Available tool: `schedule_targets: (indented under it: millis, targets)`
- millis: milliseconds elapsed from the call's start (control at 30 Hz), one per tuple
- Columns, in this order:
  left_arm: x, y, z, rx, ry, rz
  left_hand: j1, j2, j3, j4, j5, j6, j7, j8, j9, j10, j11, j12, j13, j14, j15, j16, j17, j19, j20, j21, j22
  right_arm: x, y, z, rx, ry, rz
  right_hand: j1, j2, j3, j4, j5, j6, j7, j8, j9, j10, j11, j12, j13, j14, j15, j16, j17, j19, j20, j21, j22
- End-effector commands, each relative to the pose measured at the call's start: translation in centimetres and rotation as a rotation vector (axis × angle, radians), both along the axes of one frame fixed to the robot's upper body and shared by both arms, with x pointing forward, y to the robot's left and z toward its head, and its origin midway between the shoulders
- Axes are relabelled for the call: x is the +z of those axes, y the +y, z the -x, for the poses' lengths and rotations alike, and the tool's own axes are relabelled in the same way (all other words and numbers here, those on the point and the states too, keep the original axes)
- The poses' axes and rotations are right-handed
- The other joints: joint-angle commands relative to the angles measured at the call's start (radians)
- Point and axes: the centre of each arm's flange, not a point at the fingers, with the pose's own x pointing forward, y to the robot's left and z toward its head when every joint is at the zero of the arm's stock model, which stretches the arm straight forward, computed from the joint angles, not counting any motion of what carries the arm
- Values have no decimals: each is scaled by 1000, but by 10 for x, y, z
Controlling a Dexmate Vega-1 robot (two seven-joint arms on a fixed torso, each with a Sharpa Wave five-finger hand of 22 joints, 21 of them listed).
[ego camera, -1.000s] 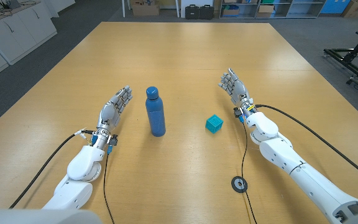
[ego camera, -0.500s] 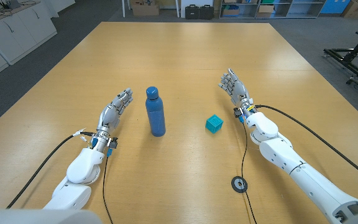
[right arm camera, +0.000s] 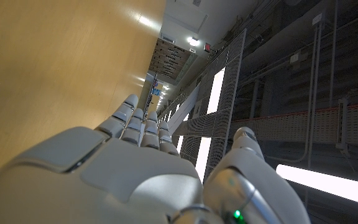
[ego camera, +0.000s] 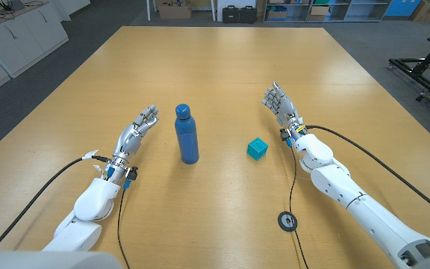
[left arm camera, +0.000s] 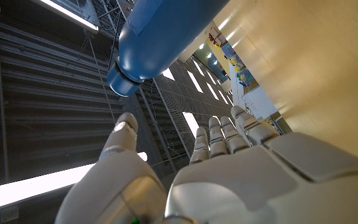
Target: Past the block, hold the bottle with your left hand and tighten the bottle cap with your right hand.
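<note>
Bottle (ego camera: 187,134) standing upright just beside left hand (ego camera: 136,131), untouched, within easy reach for holding. Left hand waiting wide, gripping nothing. Right hand (ego camera: 278,103) likewise spread and holding nothing, block (ego camera: 257,148) sitting between it and bottle, cap (ego camera: 183,111) needing approach past block.

No readable text, label, brand or number stands on anything — the distant signs are too small to read.

- The table (ego camera: 222,67) is light wood, smooth, with a soft shine.
- The bottle (ego camera: 187,134) looks like blue metal, matt and smooth.
- The block (ego camera: 257,148) is teal and looks like smooth plastic.
- The left hand (ego camera: 136,128) and the right hand (ego camera: 279,101) have glossy grey-white plastic shells.
</note>
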Motion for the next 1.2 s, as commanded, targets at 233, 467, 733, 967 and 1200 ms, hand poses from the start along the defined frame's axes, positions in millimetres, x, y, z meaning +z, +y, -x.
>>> schedule_targets:
  millis: [233, 467, 733, 967, 1200]
  targets:
    - [0, 9, 9, 39, -35, -79, 10, -17, -8, -3, 5, -8, 3, 1, 6, -6, 2, -3, 2, -6, 0, 0, 3, 1, -38, 1, 6, 9, 5, 0, -3, -6, 15, 8, 8, 0, -5, 6, 6, 29, 2, 2, 8, 0, 1, 3, 8, 0, 3, 0, 0, 4, -5, 4]
    - [-5, 9, 10, 11, -18, -105, 21, -25, -14, -1, 9, -13, 24, 3, 6, -17, 13, -4, 3, -12, 9, 0, 3, -4, -31, 0, 5, 9, 5, -1, -7, -4, 8, 9, 8, 0, -6, 6, 6, 28, 1, 2, 8, 0, 1, 3, 8, 0, 3, 0, 0, 3, -6, 4]
    - [-12, 10, 11, -1, 0, -136, 25, -34, -28, 2, 16, -29, 47, 1, 7, -26, 35, -3, 3, -18, 25, 1, 3, -10, -16, 1, 5, 12, 6, -3, -7, -6, 9, 9, 9, 0, -6, 5, 7, 31, 1, 2, 8, 3, 0, 3, 7, 1, 2, 0, -1, 4, -8, 4]
    - [-14, 11, 14, 13, 19, -171, 27, -35, -33, 3, 18, -27, 49, 4, 7, -25, 33, -1, 3, -18, 26, 2, 3, -4, -10, 3, 5, 12, 8, -5, -6, -2, 8, 10, 10, 0, -7, 5, 8, 32, 1, 2, 8, 3, 0, 3, 8, 3, 2, -1, -1, 5, -9, 4]
    - [-21, 8, 11, 7, 40, -194, 31, -36, -41, 4, 21, -18, 47, 10, 7, -10, 25, 6, 3, -8, 19, 7, 3, 5, -4, 7, 5, 14, 8, -6, -7, -3, 10, 10, 10, 0, -7, 5, 9, 32, 1, 2, 8, 4, 0, 3, 8, 3, 2, -1, -1, 6, -10, 4]
